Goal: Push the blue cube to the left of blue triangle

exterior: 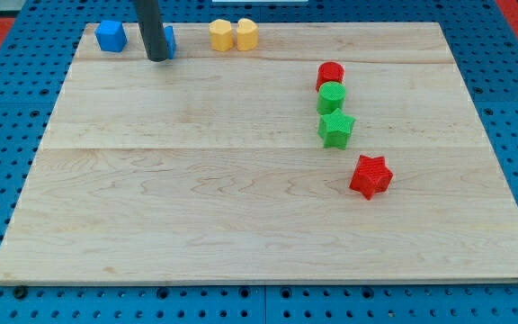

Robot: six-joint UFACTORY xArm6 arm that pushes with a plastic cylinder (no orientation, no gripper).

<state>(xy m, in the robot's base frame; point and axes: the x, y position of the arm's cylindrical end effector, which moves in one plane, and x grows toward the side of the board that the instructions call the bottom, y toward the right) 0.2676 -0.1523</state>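
Nearest the view's bottom, a red star (370,175) lies on our wooden board (196,225). Along the view's top, from left: a blue cube (111,36), then our tip (158,58) covering most of a second blue block (169,40), perhaps the triangle, just right of the cube. Next come two touching yellow blocks (233,35). Farther right, a red cylinder (330,75), green cylinder (331,96) and green star (335,129) descend. Our rod carries no claw, so nothing is grasped.

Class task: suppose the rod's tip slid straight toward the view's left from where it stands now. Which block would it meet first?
Probably the blue cube, the only block left of my tip. The tip sits slightly lower in the view, so it may only clip the cube; depth is unclear.
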